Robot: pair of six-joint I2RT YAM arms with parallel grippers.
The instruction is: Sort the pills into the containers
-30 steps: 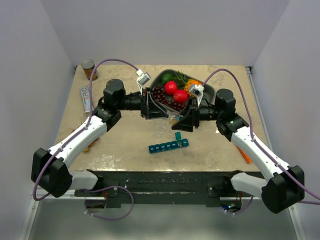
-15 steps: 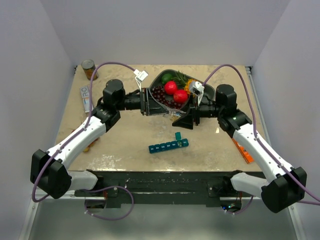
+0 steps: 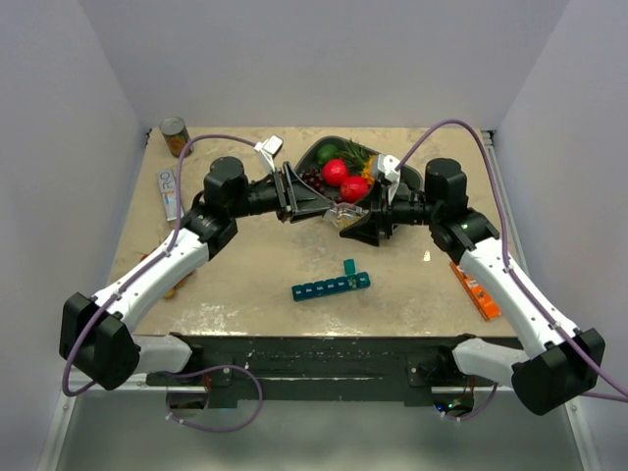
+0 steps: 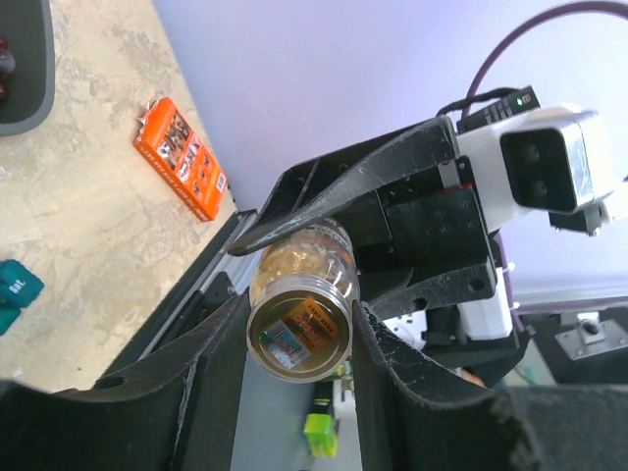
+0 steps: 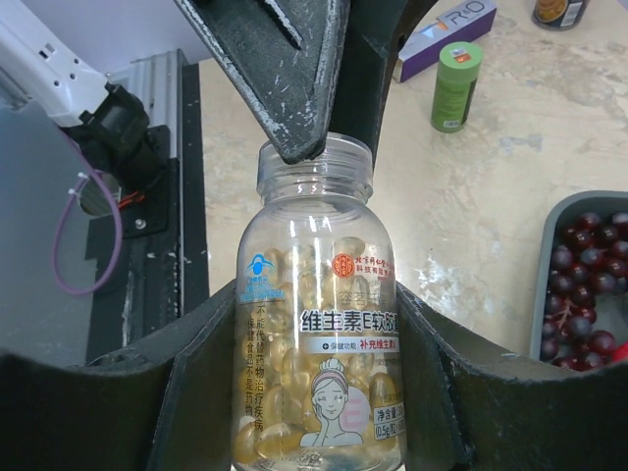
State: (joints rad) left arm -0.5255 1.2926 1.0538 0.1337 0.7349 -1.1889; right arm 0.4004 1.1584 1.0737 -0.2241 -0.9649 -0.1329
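A small clear bottle point(image 5: 319, 324) full of tan-yellow pills point(image 5: 290, 378) hangs in the air between both arms, in front of the fruit tray. My right gripper point(image 5: 319, 392) is shut on its body, one finger on each side of the label. My left gripper point(image 4: 299, 339) is shut on the bottle's point(image 4: 299, 314) neck end, and its fingers point(image 5: 294, 69) show at the rim in the right wrist view. From above, the bottle point(image 3: 341, 217) is mostly hidden by the jaws. The teal containers point(image 3: 331, 287) lie on the table below, one lid standing open.
A grey tray point(image 3: 413, 177) of fruit and cherries point(image 5: 579, 285) sits behind the grippers. An orange box point(image 3: 473, 291) lies at the right, a white-and-purple box point(image 3: 169, 192) and a can point(image 3: 174, 134) at the left. A small green bottle point(image 5: 456, 83) stands on the table.
Both grippers, still joined on the bottle, have moved up and back toward the tray. The containers have not moved.
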